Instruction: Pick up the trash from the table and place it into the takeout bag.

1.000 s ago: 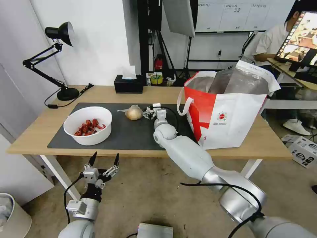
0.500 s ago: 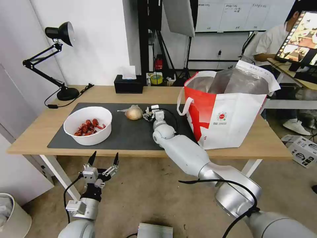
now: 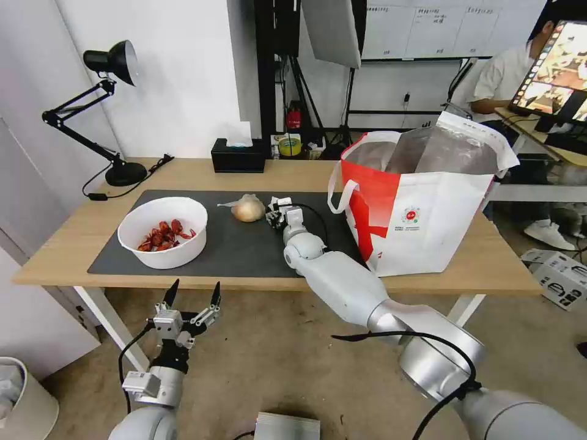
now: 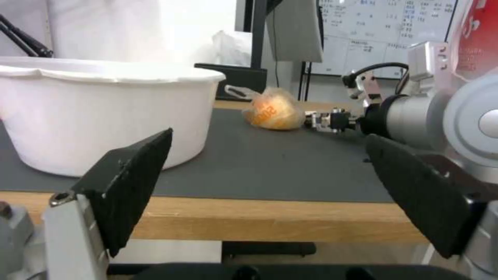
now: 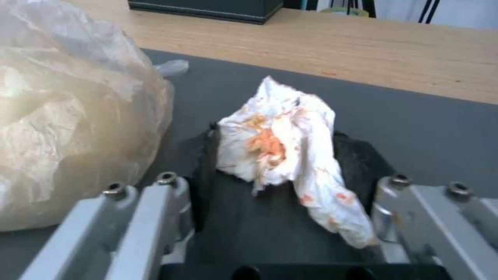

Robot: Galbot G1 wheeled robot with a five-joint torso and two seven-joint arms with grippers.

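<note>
While straddling the crumpled white tissue with the right gripper spread apart, not yet biting, close slowly and squarely on the thick middle of the wad rather than on the thin stained tail trailing toward the wrist. Keep off the knotted clear bag, lying just beside the tissue on the dark mat: probably easy to snag by its film with any drift that way. Squeeze only lightly, enough for soft paper. Lift straight up before swinging away from the knotted clear bag toward the takeout bag, standing open-mouthed well apart from it on the table. Leave the left gripper as found: released, parked low, well short of the knotted clear bag, just in front of the table's near edge.
</note>
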